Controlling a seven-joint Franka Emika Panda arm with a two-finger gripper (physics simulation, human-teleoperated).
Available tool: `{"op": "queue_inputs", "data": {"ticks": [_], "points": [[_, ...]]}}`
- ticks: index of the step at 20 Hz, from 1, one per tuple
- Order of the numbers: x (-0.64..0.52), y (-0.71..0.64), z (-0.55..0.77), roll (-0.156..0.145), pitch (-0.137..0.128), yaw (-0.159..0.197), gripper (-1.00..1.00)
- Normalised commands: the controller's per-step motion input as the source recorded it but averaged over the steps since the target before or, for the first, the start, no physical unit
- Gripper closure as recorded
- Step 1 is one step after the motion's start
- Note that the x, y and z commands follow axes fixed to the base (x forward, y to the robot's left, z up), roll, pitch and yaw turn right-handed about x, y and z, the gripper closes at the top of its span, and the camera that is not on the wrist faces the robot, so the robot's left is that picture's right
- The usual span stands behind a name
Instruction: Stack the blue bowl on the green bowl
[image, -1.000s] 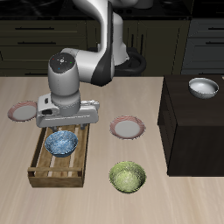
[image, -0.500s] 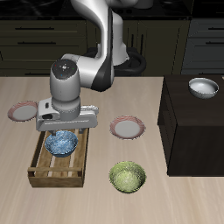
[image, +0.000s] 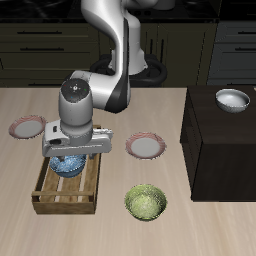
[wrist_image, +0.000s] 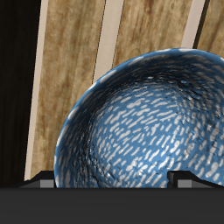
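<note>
The blue bowl (image: 63, 167) is light blue with white speckles and sits in a slatted wooden tray (image: 66, 194). My gripper (image: 72, 157) hangs just above the bowl and hides only its back edge in the exterior view. In the wrist view the blue bowl (wrist_image: 140, 122) fills much of the frame, resting on the tray's slats (wrist_image: 83, 52). My gripper (wrist_image: 110, 180) is open, with its fingertips (wrist_image: 40, 179) wide apart by the bowl's rim. The green bowl (image: 147, 202) stands alone on the table near the front edge, beside the tray.
Two pink-rimmed plates lie on the table, one (image: 27, 126) behind the tray and one (image: 146, 146) behind the green bowl. A dark cabinet (image: 220, 150) stands at the table's side with a white-grey bowl (image: 232, 99) on top.
My gripper has come down toward the blue bowl in the tray and now covers only its back edge. The bowls and plates have not moved.
</note>
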Motion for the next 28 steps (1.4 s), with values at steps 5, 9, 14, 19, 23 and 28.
{"op": "queue_inputs", "data": {"ticks": [5,9,14,19,23,28], "points": [[-0.01,0.01,-0.25,0.016,0.032,0.017,1.0],[-0.03,0.09,0.02,0.015,0.0,-0.013,1.0],[-0.05,0.1,0.09,0.022,-0.011,0.006,1.0],[0.0,0.13,0.38,0.014,-0.052,0.004,1.0],[-0.01,0.08,0.47,0.001,-0.065,0.018,1.0],[0.0,0.05,0.55,-0.004,-0.07,-0.015,1.0]]}}
